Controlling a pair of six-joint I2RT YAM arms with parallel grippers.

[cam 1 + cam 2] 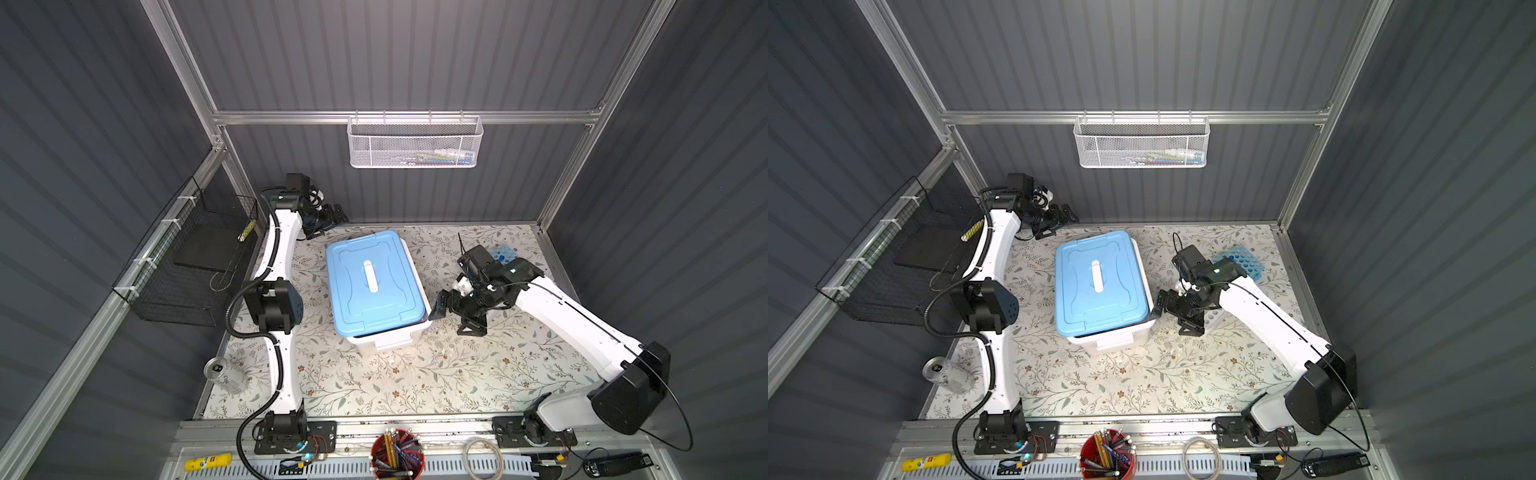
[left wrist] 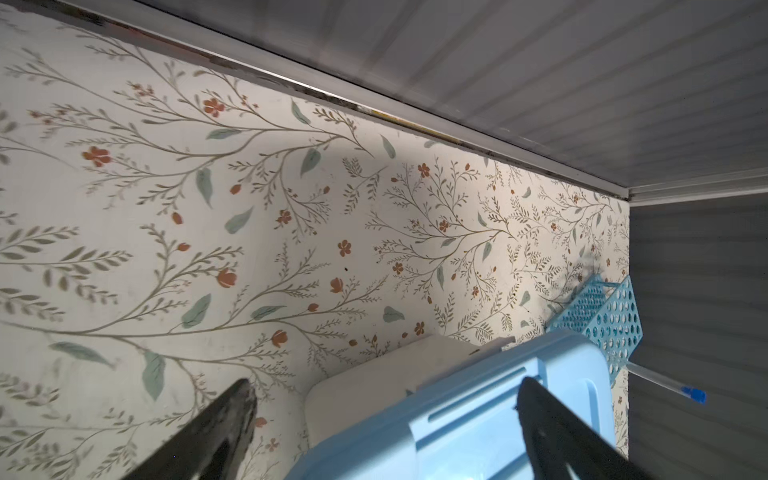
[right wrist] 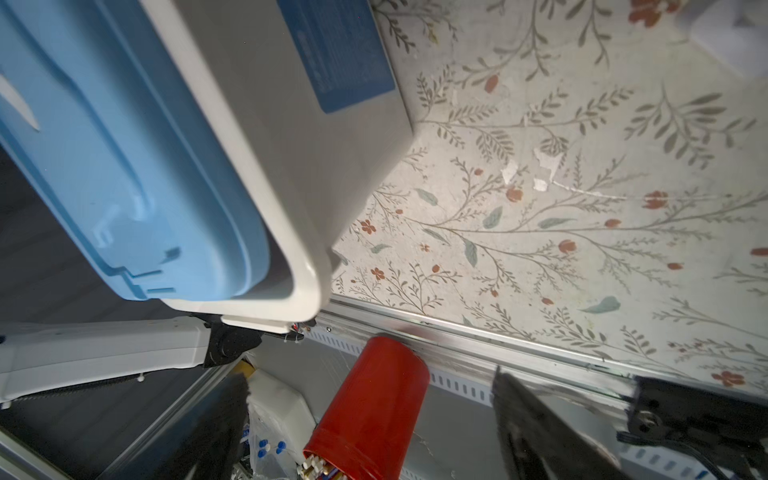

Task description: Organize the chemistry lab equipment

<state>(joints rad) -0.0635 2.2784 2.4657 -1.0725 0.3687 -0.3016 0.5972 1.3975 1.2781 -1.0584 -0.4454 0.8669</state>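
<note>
A white bin (image 1: 388, 338) with a pale blue lid (image 1: 372, 282) stands mid-table; the lid lies slightly askew on it in both top views (image 1: 1100, 282). A blue holed tube rack (image 1: 505, 254) (image 1: 1241, 259) sits at the back right. In the left wrist view a slim blue-capped test tube (image 2: 665, 384) pokes out of that rack (image 2: 602, 316). My left gripper (image 1: 330, 222) (image 2: 386, 386) hangs open and empty by the back wall, beyond the bin's far left corner. My right gripper (image 1: 455, 318) (image 3: 370, 378) is open and empty, close beside the bin's right wall (image 3: 291, 137). Dishes, vessel and tweezers are out of view.
A metal can (image 1: 222, 372) stands at the front left. A black wire basket (image 1: 187, 266) hangs on the left wall, a white mesh basket (image 1: 415, 143) on the back wall. On the front ledge are a red cup of pencils (image 1: 397, 455) (image 3: 374, 407) and a yellow tube (image 1: 208, 461).
</note>
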